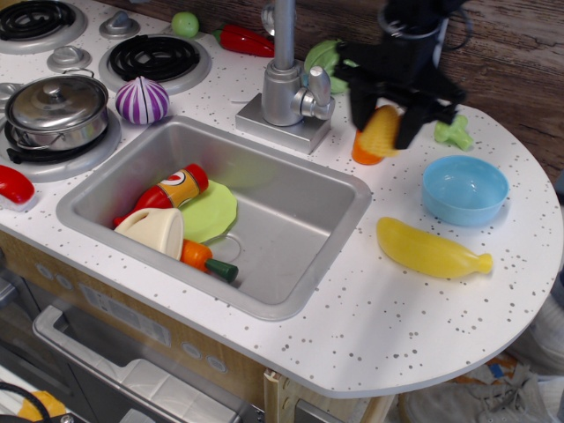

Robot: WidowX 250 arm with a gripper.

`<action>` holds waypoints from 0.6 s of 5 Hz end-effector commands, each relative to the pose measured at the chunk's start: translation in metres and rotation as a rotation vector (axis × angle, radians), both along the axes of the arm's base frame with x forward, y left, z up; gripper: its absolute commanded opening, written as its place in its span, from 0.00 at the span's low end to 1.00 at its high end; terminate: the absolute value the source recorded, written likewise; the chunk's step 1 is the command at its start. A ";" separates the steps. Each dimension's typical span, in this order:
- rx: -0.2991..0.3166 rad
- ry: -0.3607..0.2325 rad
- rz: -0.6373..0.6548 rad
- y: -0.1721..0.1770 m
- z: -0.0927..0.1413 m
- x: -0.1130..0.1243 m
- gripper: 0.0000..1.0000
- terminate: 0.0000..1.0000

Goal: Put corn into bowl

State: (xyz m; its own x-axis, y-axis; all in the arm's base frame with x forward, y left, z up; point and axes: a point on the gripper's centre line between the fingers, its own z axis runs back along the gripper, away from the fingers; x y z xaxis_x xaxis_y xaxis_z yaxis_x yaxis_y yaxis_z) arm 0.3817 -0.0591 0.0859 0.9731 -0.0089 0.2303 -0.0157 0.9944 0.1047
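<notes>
Banana point(432, 249) lay nearest, low on the counter below the claw and a little to its right. Beyond it the bowl point(464, 189) sat just right of and beneath the claw, holding nothing. The claw point(385, 125) hung in the air above the counter, its dark fingers clamped on the corn point(380, 132), which was off the surface. A carrot point(360, 155) peeked out directly behind the corn, and broccoli point(455, 132) stood just to the claw's right.

Blurred pincer point(385, 119), apparently gripping corn point(379, 132), near bowl point(464, 190).
</notes>
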 end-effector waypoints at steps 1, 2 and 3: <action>-0.047 -0.087 0.007 -0.038 0.015 0.025 0.00 0.00; -0.114 -0.119 -0.008 -0.054 0.003 0.034 0.00 0.00; -0.112 -0.148 -0.033 -0.051 -0.006 0.037 1.00 0.00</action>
